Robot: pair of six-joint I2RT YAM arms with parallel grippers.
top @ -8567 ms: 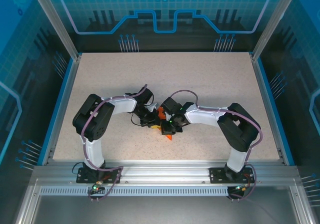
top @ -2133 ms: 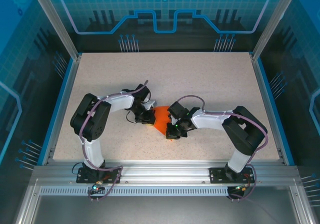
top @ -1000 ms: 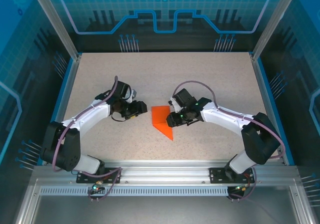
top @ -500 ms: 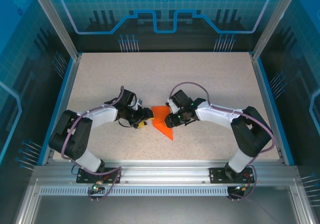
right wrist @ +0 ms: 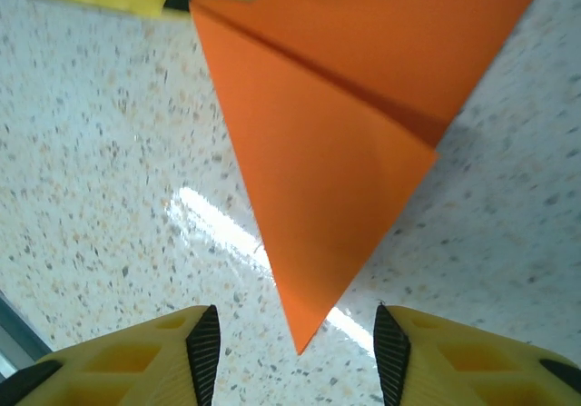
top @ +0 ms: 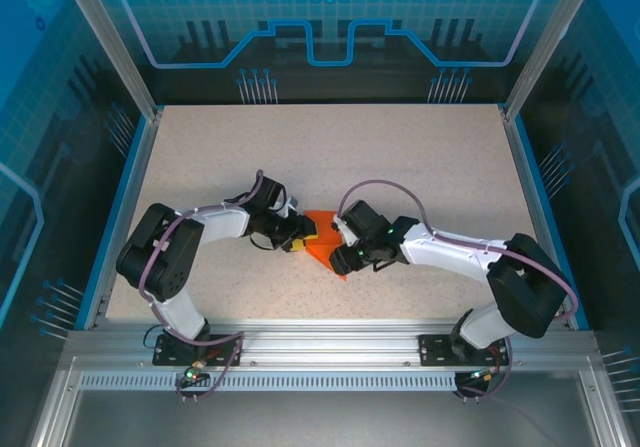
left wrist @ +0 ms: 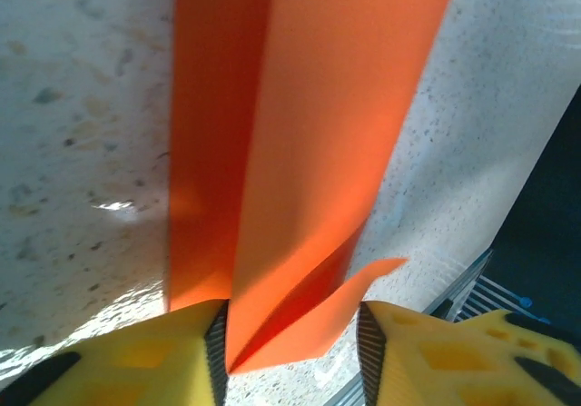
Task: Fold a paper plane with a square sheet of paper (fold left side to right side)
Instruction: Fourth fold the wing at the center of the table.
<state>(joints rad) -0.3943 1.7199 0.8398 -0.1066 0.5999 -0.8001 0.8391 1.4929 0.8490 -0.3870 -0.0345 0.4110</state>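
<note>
Left tool (top: 302, 240) now at paper plane (top: 320, 250)

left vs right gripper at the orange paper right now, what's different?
Left gripper straddles a layered end of the folded orange paper, where one flap curls up. Right gripper has the pointed tip lined up between its fingers, lying flat on the table. From above, left gripper sits at the paper's left edge, right gripper at its near right. Shared: yellow fingers, both open.
</note>
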